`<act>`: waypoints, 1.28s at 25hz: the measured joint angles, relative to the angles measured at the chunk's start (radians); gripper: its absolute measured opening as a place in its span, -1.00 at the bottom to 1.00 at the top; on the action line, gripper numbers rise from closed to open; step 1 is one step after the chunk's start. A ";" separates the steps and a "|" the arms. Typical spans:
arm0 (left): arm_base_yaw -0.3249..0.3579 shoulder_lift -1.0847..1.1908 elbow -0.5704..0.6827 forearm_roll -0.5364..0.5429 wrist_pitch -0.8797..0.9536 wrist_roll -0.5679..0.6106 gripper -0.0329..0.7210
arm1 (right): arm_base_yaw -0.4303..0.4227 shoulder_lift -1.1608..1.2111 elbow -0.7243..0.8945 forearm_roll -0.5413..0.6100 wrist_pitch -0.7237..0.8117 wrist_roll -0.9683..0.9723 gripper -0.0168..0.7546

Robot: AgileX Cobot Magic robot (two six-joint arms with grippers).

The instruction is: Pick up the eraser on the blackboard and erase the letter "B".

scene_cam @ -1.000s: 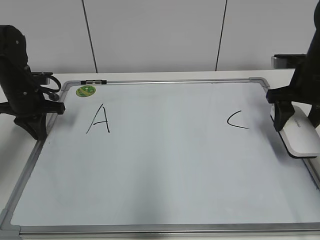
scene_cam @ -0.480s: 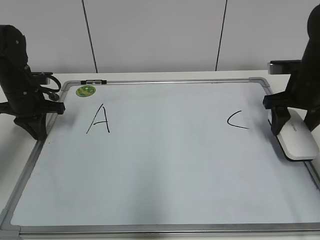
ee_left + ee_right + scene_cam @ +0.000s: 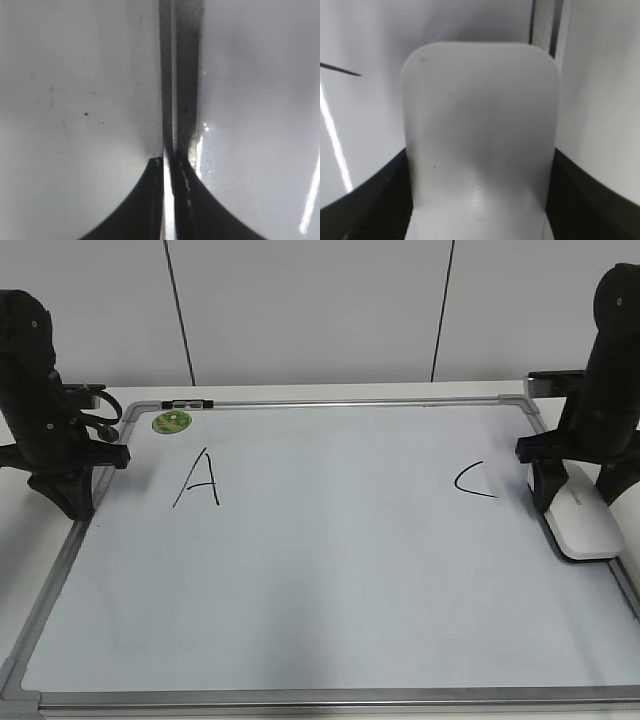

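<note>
On the glossy whiteboard [image 3: 320, 570], right gripper [image 3: 572, 492] grasping smooth rounded eraser [image 3: 583, 520]; left gripper [image 3: 167, 162] clenched.

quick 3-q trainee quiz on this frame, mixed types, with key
1. True or false: a letter B shows on the whiteboard.
2. What lies between the right gripper's fingers: (a) the clip, (b) the eraser, (c) nothing?
3. Fill in: the left gripper sits over the board's ____ edge.

Key:
1. False. Only the A and the C are written there; the space between them is blank.
2. b. The right wrist view shows a finger at each side of the eraser.
3. Left. It sits by the frame, jaws nearly together, holding nothing.
</note>
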 joint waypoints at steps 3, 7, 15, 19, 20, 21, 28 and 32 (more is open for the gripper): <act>0.000 0.000 0.000 0.000 0.000 0.000 -0.86 | 0.000 0.028 -0.019 0.000 0.004 0.000 0.42; 0.000 0.000 0.000 0.000 0.000 0.000 -0.86 | 0.000 0.030 -0.019 -0.002 0.006 0.000 0.42; 0.000 0.000 0.000 0.000 0.000 0.000 -0.86 | 0.000 0.030 -0.027 -0.002 0.008 0.000 0.62; 0.000 0.000 0.000 0.000 0.000 0.000 -0.86 | 0.000 0.030 -0.034 -0.002 0.030 0.000 0.66; 0.000 0.000 0.000 0.000 0.000 0.000 -0.86 | 0.000 0.030 -0.041 -0.002 0.039 0.000 0.67; 0.000 0.000 0.000 0.000 0.000 0.000 -0.86 | 0.000 0.030 -0.049 -0.003 0.051 0.007 0.67; 0.000 0.000 0.000 0.004 0.000 0.000 -0.79 | 0.000 0.030 -0.118 -0.019 0.070 0.010 0.67; 0.000 0.000 0.000 0.031 0.000 0.000 -0.37 | 0.000 0.030 -0.126 -0.022 0.070 0.012 0.67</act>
